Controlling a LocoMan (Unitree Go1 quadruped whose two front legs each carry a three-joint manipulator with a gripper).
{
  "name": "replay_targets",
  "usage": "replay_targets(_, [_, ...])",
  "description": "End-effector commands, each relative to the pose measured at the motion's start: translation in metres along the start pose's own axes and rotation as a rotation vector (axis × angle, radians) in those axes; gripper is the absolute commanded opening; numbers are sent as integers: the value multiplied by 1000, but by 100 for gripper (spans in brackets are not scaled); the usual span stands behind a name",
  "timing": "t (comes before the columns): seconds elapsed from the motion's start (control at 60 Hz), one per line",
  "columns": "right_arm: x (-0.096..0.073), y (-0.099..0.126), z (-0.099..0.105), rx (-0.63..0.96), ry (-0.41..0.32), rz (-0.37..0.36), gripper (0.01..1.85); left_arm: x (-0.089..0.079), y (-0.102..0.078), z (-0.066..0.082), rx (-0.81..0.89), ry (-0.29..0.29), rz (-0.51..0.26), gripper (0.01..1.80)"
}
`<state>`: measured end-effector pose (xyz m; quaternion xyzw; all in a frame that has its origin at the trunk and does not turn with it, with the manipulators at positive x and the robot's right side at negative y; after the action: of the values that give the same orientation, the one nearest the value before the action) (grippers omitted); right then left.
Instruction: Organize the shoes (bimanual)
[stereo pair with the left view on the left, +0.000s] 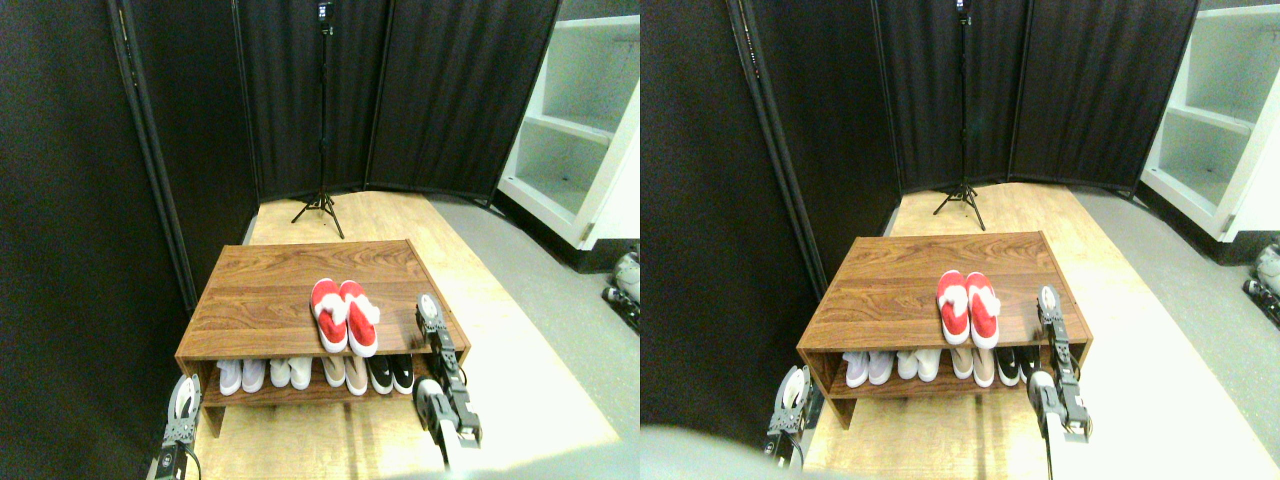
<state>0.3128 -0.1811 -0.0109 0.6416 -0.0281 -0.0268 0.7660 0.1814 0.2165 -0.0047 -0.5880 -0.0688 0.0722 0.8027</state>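
Your red shoes (344, 315) sit side by side near the bench's (260, 300) front edge, bare top to their left. Right gripper (429, 309) hovers at the right edge, left gripper (183, 400) below the front-left corner; you cannot tell either's finger opening.

Wood-grain rack (270, 290) (smooth, matt); red shoes (343, 315) fluffy-lined.

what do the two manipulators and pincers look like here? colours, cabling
Left pincer: pale rounded loop-shaped jaws on a dark grey body. Right pincer: the same pale tip, on a black segmented arm with dark cables along it, a round black joint, and a white link below.
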Motion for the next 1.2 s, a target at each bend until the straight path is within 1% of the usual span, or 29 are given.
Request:
replay_targets(0.017, [-9,16,4,15,-2,77,1,3,-5,-1,-8,3,-28,1])
replay_targets(0.15, [-30,19,11,13,-16,90,1,5,-6,-1,-12,16,-25,1])
replay_targets(0.183, [-31,19,12,15,-13,95,1,5,-6,-1,-12,17,-25,1])
replay_targets(0.217, [-36,19,13,15,3,122,1,6,-6,0,-12,28,-29,1])
replay_targets(0.283, [-44,20,16,17,21,145,1,8,-7,-1,-29,49,-30,1])
replay_targets(0.3, [-44,20,16,17,21,145,1,8,-7,-1,-29,49,-30,1])
replay_targets(0.333, [-53,22,18,9,19,146,1,10,-8,-2,-32,50,-31,1])
replay_targets(0.367, [-54,22,18,8,18,145,1,11,-8,-2,-33,49,-30,1])
replay_targets(0.45, [-69,27,22,-6,18,147,1,13,-8,-3,-37,58,-26,1])
replay_targets(0.483, [-70,27,22,-10,18,149,1,13,-8,-3,-36,61,-27,1])
replay_targets(0.517, [-77,28,24,-49,18,160,1,14,-8,-4,-36,68,-24,1])
replay_targets(0.55, [-79,28,24,-59,18,162,1,14,-8,-4,-36,68,-23,1])
replay_targets(0.6, [-85,29,25,-70,10,158,1,15,-8,-4,-37,70,-24,1])
replay_targets(0.7, [-87,28,24,-69,12,165,1,16,-8,-5,-41,70,-20,1])
replay_targets(0.817, [-88,28,21,-96,4,173,1,19,-8,-6,-69,88,-8,1])
replay_targets(0.967, [-87,27,18,-99,11,166,1,20,-7,-6,-54,95,-14,1])
replay_targets(1.067, [-86,26,16,-93,11,171,1,20,-6,-6,-57,93,-9,1])
replay_targets(1.2, [-85,26,15,-58,13,153,1,18,-6,-5,-57,76,-8,1])
